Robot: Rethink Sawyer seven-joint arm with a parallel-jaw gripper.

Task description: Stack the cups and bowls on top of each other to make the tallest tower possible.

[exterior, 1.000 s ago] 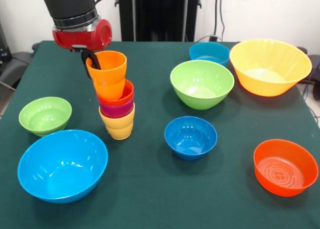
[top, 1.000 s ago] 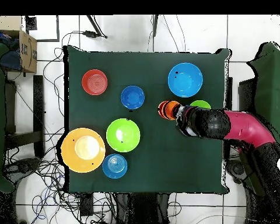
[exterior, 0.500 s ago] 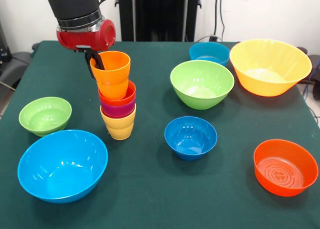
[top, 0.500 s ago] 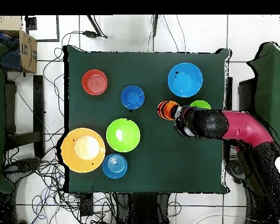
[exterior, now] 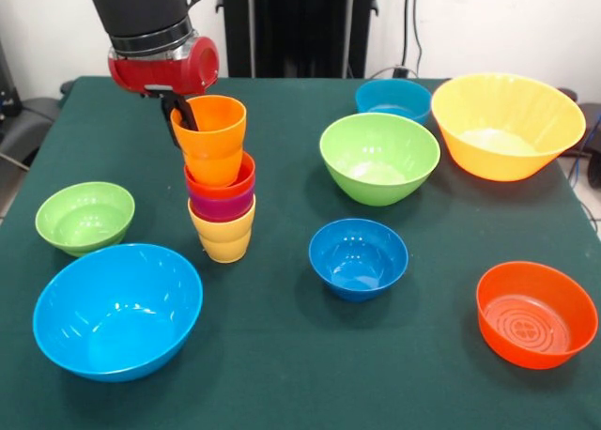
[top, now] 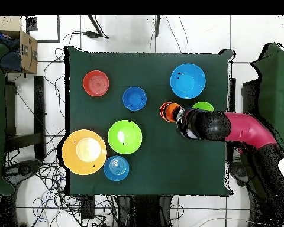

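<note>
The tower point(exterior: 222, 200) stands left of centre: a yellow cup point(exterior: 224, 239) at the base, then a purple cup point(exterior: 222, 207), a red-orange cup point(exterior: 219, 180) and an orange cup point(exterior: 210, 139) on top. My gripper point(exterior: 180, 114) is shut on the orange cup's rim, one finger inside and one outside. From above, the tower point(top: 168, 111) shows at the tip of the arm point(top: 227, 127). Bowls sit around it: large light blue bowl point(exterior: 117, 308), small green bowl point(exterior: 84, 216), dark blue bowl point(exterior: 358, 256), green bowl point(exterior: 379, 156).
A big orange-yellow bowl point(exterior: 507, 125) and a teal bowl point(exterior: 392, 99) stand at the far right. An orange-red bowl point(exterior: 535, 313) sits near the front right edge. In the overhead view the arm partly hides the small green bowl point(top: 203, 106).
The gripper and the orange top cup have shifted slightly right over the tower, mostly in the first half second. The lower cups have shifted very slightly right too; the bowls have stayed put.
</note>
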